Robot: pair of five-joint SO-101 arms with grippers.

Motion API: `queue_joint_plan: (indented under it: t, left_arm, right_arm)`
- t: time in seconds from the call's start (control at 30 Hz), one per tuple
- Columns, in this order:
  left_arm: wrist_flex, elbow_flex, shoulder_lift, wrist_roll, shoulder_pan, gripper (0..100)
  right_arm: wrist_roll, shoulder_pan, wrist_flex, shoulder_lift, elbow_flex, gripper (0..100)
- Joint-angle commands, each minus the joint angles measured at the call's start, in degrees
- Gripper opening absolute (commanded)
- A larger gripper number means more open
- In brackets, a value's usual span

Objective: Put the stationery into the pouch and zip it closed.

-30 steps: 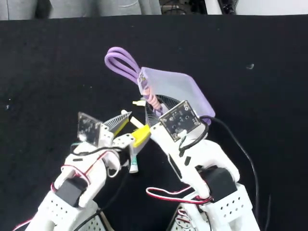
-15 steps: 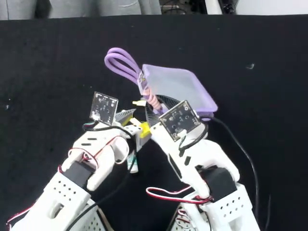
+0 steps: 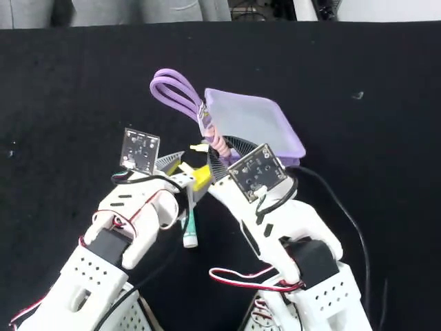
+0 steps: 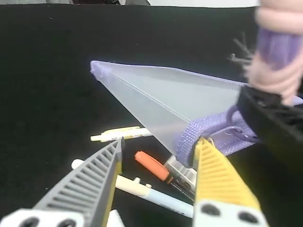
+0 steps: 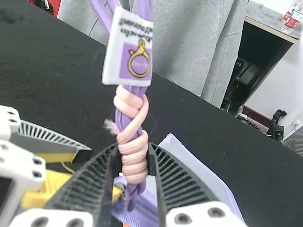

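The translucent purple pouch (image 3: 251,124) lies tilted on the black table, one end raised off the cloth. My right gripper (image 3: 220,147) is shut on its pink-wrapped purple cord (image 5: 133,153), just under the white label tag (image 5: 132,52). My left gripper (image 3: 187,167) hovers open beside it, close to the pouch's raised corner (image 4: 161,101). Below its grey and yellow fingers (image 4: 215,175) lie an orange pen (image 4: 151,165), a white and pale blue pen (image 4: 149,193) and a yellow and white pen (image 4: 120,135). The pale blue pen (image 3: 189,231) also lies between the two arms.
The cord's purple loop (image 3: 172,89) trails off toward the far left of the pouch. A black cable (image 3: 344,214) runs along the right arm's side. The black tablecloth (image 3: 358,83) stretches open to the far left and right.
My left arm has swung its wrist up and in toward the pouch, then eased slightly back to the left. The pouch has tipped a little higher in the right gripper's hold.
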Motion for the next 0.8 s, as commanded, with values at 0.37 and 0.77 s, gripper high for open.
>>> queue_joint_plan:
  t: [0.37,0.77]
  left_arm:
    - [-10.6,2.3,0.3,-4.4,4.4,3]
    - [-10.3,2.5,0.3,-4.7,-3.2,3]
  right_arm:
    - [-0.1,-0.5,-1.1,0.2,-0.7,1.1]
    - [0.0,5.8,3.2,0.4,-5.4,1.1]
